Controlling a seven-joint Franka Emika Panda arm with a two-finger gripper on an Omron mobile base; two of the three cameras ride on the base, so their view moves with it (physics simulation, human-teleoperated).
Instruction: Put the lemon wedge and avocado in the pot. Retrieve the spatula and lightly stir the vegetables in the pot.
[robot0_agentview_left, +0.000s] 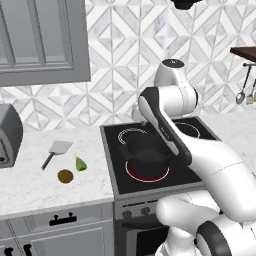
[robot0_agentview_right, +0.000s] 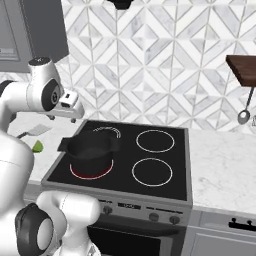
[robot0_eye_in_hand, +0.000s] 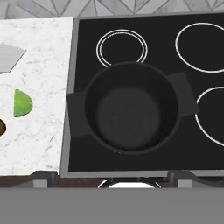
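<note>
Claw (robot0_agentview_right: 74, 111): fingertips not readable in the frames, but it's spread to full width, holding nothing, touching nothing. In the right base view it hangs above the stove's back-left corner; the hand view looks straight down over the pot.

Largest to smallest:
- Counter (robot0_agentview_left: 30, 185), white marble, left of the stove. Front edge runs at 6 o'clock in the left base view, lots of bare surface around the small items.
- Stove (robot0_agentview_right: 175, 172), black glass top, four burner rings. Its left edge butts the counter. The two right-hand rings carry nothing.
- Toaster (robot0_agentview_left: 9, 135) at 9 o'clock on the counter, well apart from the food.
- Pot (robot0_eye_in_hand: 130, 113) sits upright on the front-left burner, red ring showing under it, inside bare. Handles stick out at 3 and 9 o'clock in the hand view; the left one reaches almost to the stove's left edge.
- Spatula (robot0_agentview_left: 56, 152) lies flat on the counter, blade at 1 o'clock, handle trailing to 7.
- Lemon wedge (robot0_agentview_left: 80, 164) is on the counter between spatula and stove edge, near the avocado, not touching.
- Avocado (robot0_agentview_left: 65, 176) is at 7 o'clock from the wedge, nearer the counter's front edge.
</note>
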